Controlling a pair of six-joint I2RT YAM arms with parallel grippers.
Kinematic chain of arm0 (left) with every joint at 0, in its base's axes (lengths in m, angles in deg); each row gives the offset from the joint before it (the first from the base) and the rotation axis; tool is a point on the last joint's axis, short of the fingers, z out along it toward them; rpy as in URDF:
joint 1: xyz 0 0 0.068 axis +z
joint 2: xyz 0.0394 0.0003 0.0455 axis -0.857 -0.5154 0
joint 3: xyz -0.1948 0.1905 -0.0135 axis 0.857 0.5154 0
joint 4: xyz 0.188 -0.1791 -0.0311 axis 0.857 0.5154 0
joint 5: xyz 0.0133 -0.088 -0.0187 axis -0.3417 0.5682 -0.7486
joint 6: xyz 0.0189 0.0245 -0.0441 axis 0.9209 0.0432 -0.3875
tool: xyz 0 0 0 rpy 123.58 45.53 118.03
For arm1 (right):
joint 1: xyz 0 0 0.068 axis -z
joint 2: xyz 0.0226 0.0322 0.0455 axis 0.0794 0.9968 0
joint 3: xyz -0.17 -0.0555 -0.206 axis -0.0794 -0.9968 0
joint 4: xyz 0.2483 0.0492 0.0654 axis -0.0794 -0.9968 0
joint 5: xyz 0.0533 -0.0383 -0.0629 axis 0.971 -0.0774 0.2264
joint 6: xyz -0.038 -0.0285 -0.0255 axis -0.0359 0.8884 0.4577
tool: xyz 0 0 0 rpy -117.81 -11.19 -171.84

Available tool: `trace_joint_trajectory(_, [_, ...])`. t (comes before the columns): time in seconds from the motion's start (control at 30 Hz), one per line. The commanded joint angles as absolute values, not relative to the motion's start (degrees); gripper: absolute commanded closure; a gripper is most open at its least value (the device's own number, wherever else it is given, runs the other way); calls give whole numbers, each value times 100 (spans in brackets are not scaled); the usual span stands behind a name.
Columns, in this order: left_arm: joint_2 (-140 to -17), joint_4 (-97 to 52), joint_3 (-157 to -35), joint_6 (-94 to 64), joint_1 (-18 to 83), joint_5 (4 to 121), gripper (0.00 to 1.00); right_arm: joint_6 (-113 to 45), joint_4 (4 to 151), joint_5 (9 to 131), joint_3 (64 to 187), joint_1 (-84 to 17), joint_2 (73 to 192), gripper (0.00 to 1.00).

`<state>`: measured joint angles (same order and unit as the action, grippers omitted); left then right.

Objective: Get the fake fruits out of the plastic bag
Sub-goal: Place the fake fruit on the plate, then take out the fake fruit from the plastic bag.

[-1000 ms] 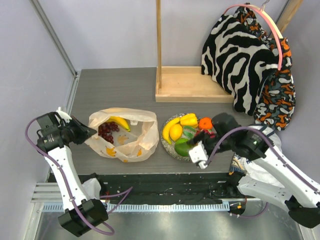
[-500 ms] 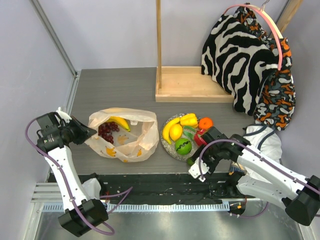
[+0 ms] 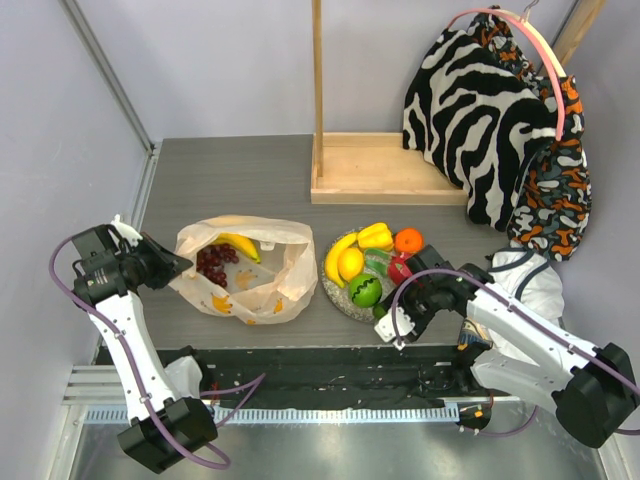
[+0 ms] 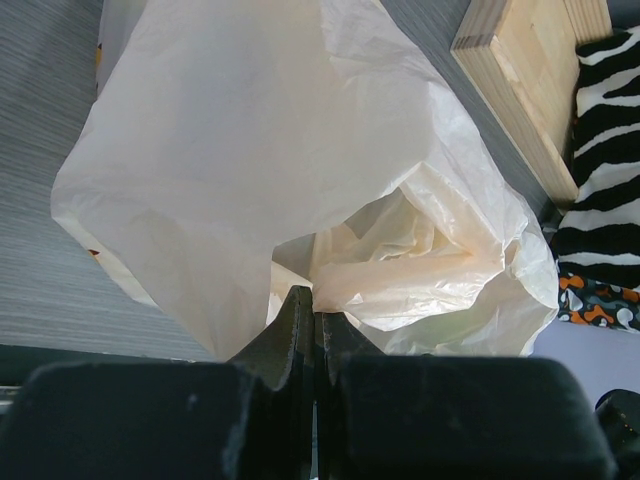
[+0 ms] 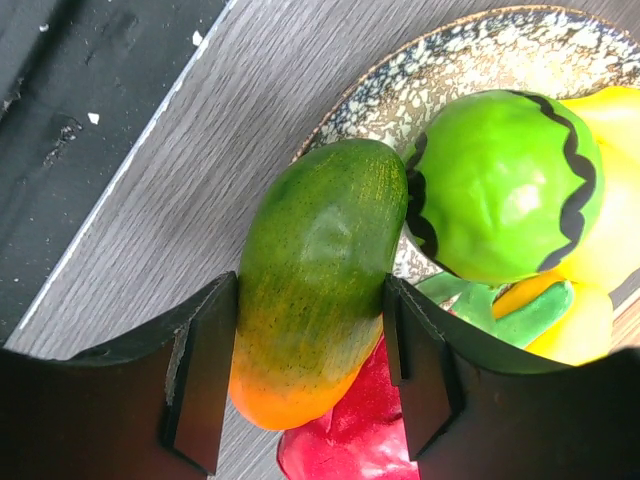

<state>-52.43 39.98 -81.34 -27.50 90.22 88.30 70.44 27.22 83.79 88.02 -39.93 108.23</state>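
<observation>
Inspection: one fruit in the grip, bag pinned at its edge.

Right fingers [image 5: 200, 370] are standing partly apart, clamping one green-orange fruit [image 5: 315, 290] at the near rim of the one speckled plate [image 5: 480, 60], against one mini watermelon [image 5: 500, 190]. Left fingers [image 4: 290, 340] are pressing together, pinching the one plastic bag [image 3: 240, 285], which is lying on the tabletop [image 3: 230, 180] left of the plate. The bag is holding one bagged banana [image 3: 240, 244] and one grape bunch [image 3: 212, 262]. The plate is also carrying one plated banana [image 3: 336, 258], one lemon [image 3: 351, 264], one pepper [image 3: 377, 236], one orange [image 3: 408, 241] and one red fruit [image 3: 400, 268].

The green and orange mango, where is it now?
In the right wrist view the mango sits between the right gripper's fingers, at the near rim of the speckled plate, beside the round green fruit.
</observation>
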Motion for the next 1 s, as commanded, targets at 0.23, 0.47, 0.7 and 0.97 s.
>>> trace_joint_trajectory(0.23, [-5321, 3900, -8109, -2828, 9079, 8948, 100, 7424, 2896, 8631, 8564, -3901, 10484, 18])
trace_joint_trajectory(0.47, [-5374, 3838, -8012, -2854, 9079, 8974, 100, 6757, 2223, 8911, 9500, -3892, 9851, 2])
trace_joint_trajectory(0.7, [-5427, 3750, -8021, -2872, 9088, 8974, 100, 3432, 3620, 9661, 11621, -3883, 10534, 1])
trace_joint_trajectory(0.97, [-5506, 3759, -8241, -2854, 9115, 8974, 100, 123, 5426, 8297, 13063, -3506, 12881, 17])
